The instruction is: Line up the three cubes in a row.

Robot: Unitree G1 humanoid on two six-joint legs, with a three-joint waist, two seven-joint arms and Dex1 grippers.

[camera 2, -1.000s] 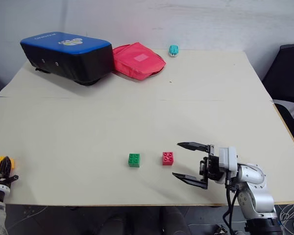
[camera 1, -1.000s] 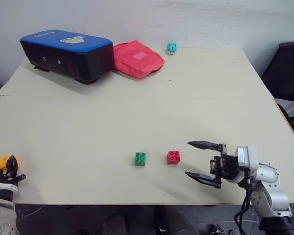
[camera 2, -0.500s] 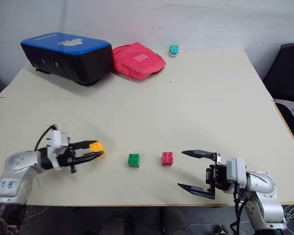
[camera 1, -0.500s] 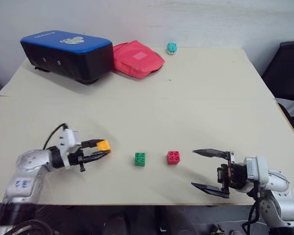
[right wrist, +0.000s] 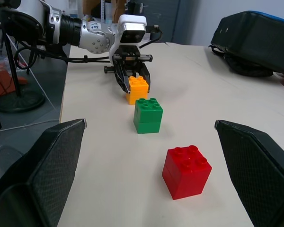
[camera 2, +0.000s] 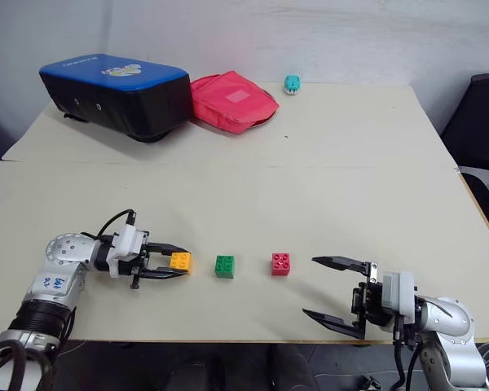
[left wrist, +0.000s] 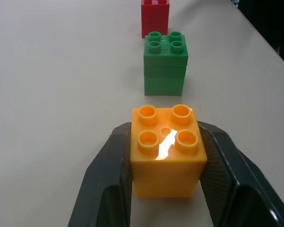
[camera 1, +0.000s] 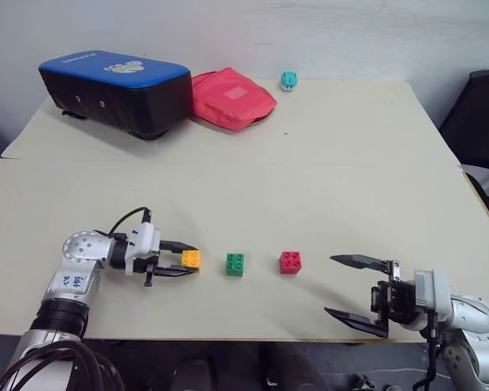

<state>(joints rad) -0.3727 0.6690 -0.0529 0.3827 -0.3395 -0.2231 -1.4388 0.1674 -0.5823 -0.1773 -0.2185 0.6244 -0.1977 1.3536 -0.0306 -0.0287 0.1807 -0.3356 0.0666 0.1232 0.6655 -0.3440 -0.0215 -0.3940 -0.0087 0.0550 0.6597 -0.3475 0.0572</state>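
Three cubes stand in one line near the table's front edge: yellow-orange (camera 1: pixel 191 259), green (camera 1: pixel 235 264) and red (camera 1: pixel 290 261). My left gripper (camera 1: pixel 187 261) reaches in from the left and is shut on the yellow-orange cube (left wrist: pixel 166 149), one finger on each side, low at the table surface. A small gap separates it from the green cube (left wrist: pixel 164 64), with the red cube (left wrist: pixel 155 16) beyond. To the right of the red cube (right wrist: pixel 186 171), my right gripper (camera 1: pixel 330 285) hangs open and holds nothing, its fingers pointing left at the row.
At the back left of the table (camera 1: pixel 350 179) sit a blue and black case (camera 1: pixel 114 90) and a red pouch (camera 1: pixel 228 98). A small teal toy (camera 1: pixel 288 79) lies at the far edge. A black chair (camera 1: pixel 481 122) stands to the right.
My left arm swung in from the lower left and carried the yellow-orange cube rightward to beside the green one. My right gripper drew back right and down from the red cube, still open.
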